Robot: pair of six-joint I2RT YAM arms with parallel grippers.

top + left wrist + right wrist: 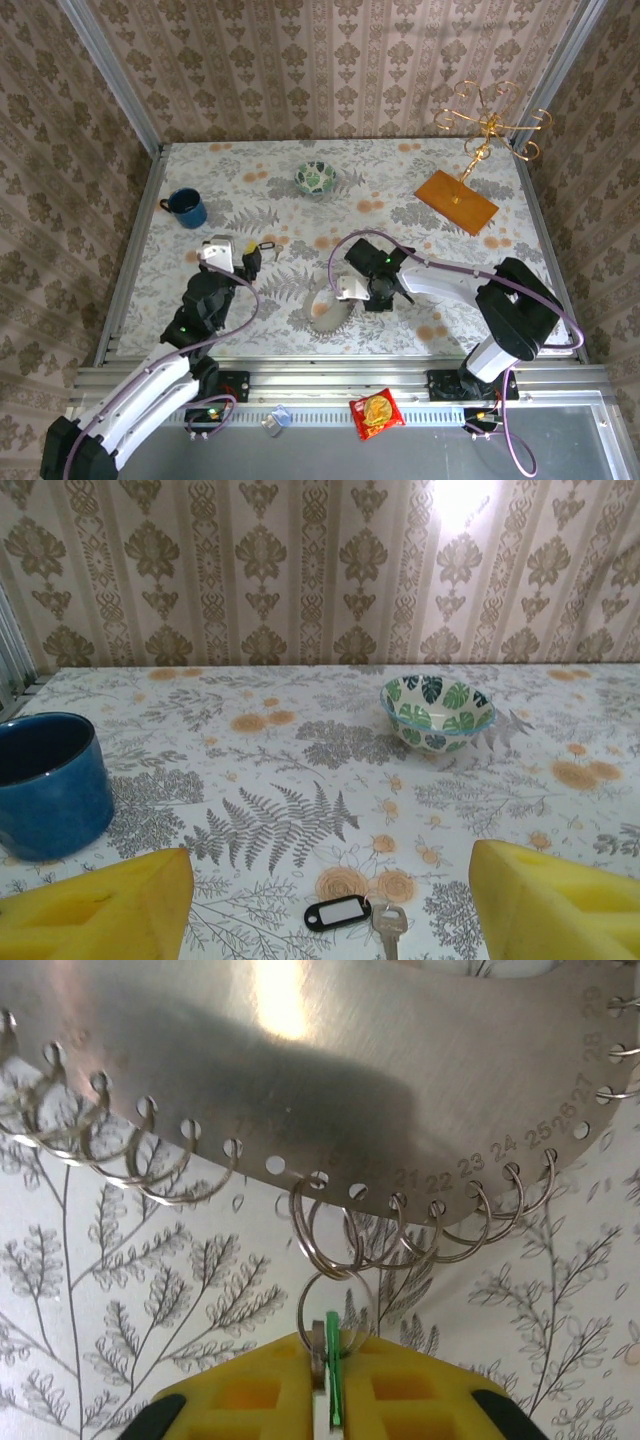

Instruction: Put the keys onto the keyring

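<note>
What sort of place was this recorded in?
Most likely a staged lab test booth, not a real home: wallpaper-printed panels box in a fern-print table, an aluminium rail runs along its near edge, and household props such as a blue mug and patterned bowl sit on it.

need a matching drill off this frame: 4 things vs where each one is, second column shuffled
Things
1. mug
2. bowl
3. black key tag
4. green key

Places
A. pinched between the pads of the right gripper
B. far middle of the table
C. left side of the table
D. on the table just ahead of the open left gripper, silver key beside it

Pairs: 1-C, 2-B, 3-D, 4-A
</note>
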